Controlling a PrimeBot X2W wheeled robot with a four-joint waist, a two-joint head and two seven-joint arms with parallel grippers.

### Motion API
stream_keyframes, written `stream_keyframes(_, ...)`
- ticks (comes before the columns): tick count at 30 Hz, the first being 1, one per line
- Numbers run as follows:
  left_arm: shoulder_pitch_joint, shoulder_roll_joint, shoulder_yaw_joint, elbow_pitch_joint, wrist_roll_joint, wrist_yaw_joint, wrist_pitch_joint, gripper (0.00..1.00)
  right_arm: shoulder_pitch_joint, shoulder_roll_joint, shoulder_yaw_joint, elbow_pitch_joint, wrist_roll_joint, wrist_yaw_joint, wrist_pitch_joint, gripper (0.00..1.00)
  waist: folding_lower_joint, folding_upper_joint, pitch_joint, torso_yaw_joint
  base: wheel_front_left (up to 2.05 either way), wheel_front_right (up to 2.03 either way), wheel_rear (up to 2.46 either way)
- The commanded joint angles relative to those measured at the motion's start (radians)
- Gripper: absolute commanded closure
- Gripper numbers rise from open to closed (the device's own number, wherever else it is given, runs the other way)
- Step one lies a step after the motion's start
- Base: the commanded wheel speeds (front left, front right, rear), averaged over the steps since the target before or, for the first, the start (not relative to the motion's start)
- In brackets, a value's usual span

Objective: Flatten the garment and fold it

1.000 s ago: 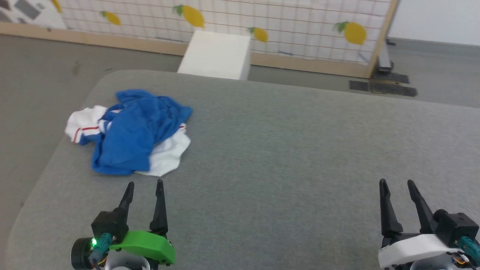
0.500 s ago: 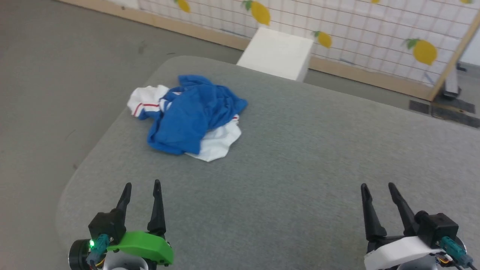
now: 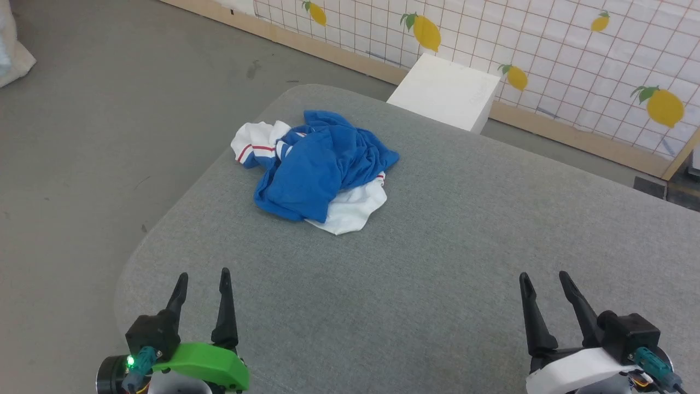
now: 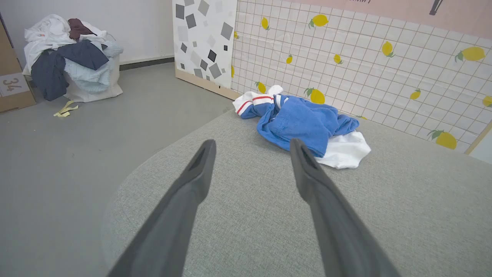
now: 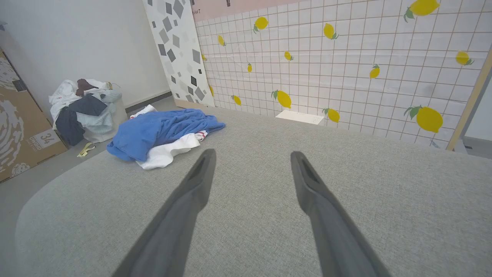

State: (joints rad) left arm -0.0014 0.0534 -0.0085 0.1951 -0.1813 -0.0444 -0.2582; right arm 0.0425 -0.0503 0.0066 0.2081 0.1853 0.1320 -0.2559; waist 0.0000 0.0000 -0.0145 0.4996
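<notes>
The left gripper (image 3: 203,273) is hanging over the near left corner of the bench (image 3: 437,262), its two dark fingers pointing away from the robot and up the head view. Its jaws are standing parted with a clear gap between them, gripping nothing. The right gripper (image 3: 544,274) is sitting in the same pose near the bench's near edge, far over to the right and well apart from the left one. Its jaws are likewise spread and empty. Both pairs of fingers seem to be riding well above the grey cloth rather than touching it, though the wrist views are not settling that.

Farther on, the garment (image 3: 317,169) is lying in a crumpled heap near the bench's far left corner, well apart from both grippers. Royal-blue fabric is covering most of the heap. A white sleeve with a red stripe is poking out toward the left edge, and a white part is spilling out on the side nearer the robot.

Beyond the far edge, a white box (image 3: 443,90) is standing on the grey floor (image 3: 109,109) against a tiled panel printed with lemons (image 3: 574,54). In the left wrist view, a pile of clothes (image 4: 69,54) is resting off to the left beside a cardboard box (image 4: 11,88).
</notes>
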Motion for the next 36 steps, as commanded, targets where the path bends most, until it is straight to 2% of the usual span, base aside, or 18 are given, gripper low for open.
stream_keyframes(1, 0.012, -0.003, 0.003, 0.001, 0.006, -0.007, -0.004, 0.00, 0.013, 0.000, 0.002, 0.001, 0.001, -0.001, -0.006, 0.00, 0.0000, 0.0000, 0.001, -0.001, 0.00, 0.00, 0.00)
stream_keyframes(12, 0.006, -0.003, 0.018, 0.000, -0.001, -0.014, -0.004, 0.00, 0.006, 0.000, 0.006, 0.001, -0.001, -0.001, -0.006, 0.00, 0.0000, 0.0000, 0.011, -0.022, 0.00, 0.00, 0.00)
stream_keyframes(18, -0.057, 0.010, 0.027, 0.012, -0.025, -0.041, -0.004, 0.00, -0.009, 0.000, 0.004, -0.001, -0.009, -0.001, -0.006, 0.00, 0.0000, 0.0000, 0.031, -0.051, 0.00, 0.00, 0.00)
stream_keyframes(28, -0.309, 0.080, 0.040, 0.086, -0.117, -0.076, 0.009, 0.00, -0.052, 0.000, -0.020, -0.025, -0.058, -0.001, -0.006, 0.00, 0.0000, 0.0000, 0.144, -0.115, 0.00, 0.00, 0.00)
stream_keyframes(36, -0.547, 0.160, 0.011, 0.199, -0.223, -0.085, 0.121, 0.00, -0.102, 0.000, -0.044, -0.060, -0.109, -0.001, 0.005, 0.00, 0.0000, 0.0000, 0.283, -0.163, 0.00, 0.00, 0.00)
